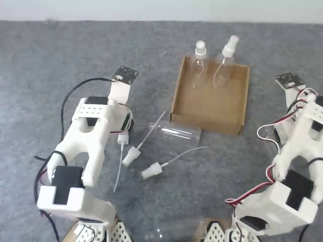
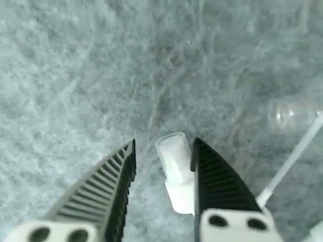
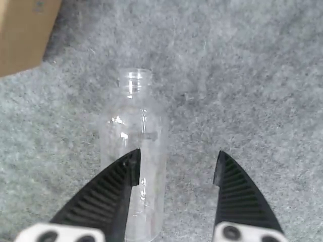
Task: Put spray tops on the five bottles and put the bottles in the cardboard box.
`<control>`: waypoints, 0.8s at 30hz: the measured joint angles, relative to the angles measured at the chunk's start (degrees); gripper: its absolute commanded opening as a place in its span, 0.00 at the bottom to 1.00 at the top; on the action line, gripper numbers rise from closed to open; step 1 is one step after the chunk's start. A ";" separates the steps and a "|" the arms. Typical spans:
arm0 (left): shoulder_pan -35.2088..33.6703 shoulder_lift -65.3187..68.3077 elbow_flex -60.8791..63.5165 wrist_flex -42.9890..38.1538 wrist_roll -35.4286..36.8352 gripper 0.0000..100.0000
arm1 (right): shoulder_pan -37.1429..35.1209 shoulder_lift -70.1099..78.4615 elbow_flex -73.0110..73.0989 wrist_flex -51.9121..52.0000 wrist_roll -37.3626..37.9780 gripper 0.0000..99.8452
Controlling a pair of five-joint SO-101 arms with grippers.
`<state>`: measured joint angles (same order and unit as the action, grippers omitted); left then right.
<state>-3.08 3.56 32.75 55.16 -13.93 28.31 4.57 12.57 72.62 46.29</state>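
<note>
seems about two fifths done. in the box (image 1: 209, 108), far centre: two capped bottles (image 1: 200, 63) (image 1: 225, 60). remaining, by this count: three to cap and to pack. just near the box's left corner, on the carpet (image 1: 60, 55): one bare bottle (image 1: 174, 132), lying down. a little nearer and to the left: two loose tops (image 1: 132, 154) (image 1: 154, 170) with long thin tubes.

left arm (image 1: 93, 131): left of centre, bent forward and down, wrist pointing at the carpet. left gripper (image 2: 164, 143): released, with jaws parted around a third top (image 2: 176, 171); touching one finger, with a gap to the other, so not yet pinched.

right arm (image 1: 303, 136): at the right side, near the box's right corner, folded, wrist tipped down. right gripper (image 3: 178, 154): released too, with jaws wide apart above a second bare bottle (image 3: 133, 116), lying with the mouth away from the gripper; partly under one finger, contact hard to tell. probably next: closing on the top, then on the bottle.
</note>
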 measured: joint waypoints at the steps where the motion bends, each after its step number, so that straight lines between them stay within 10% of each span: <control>1: 0.09 0.97 0.00 0.00 0.00 0.13 | 0.00 0.00 0.00 0.00 0.00 0.19; 24: 3.69 -13.63 -2.20 10.46 7.56 0.02 | 0.00 0.00 0.00 0.00 0.00 0.26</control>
<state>0.62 -10.07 30.55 65.63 -6.37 28.31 4.57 12.57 72.62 46.29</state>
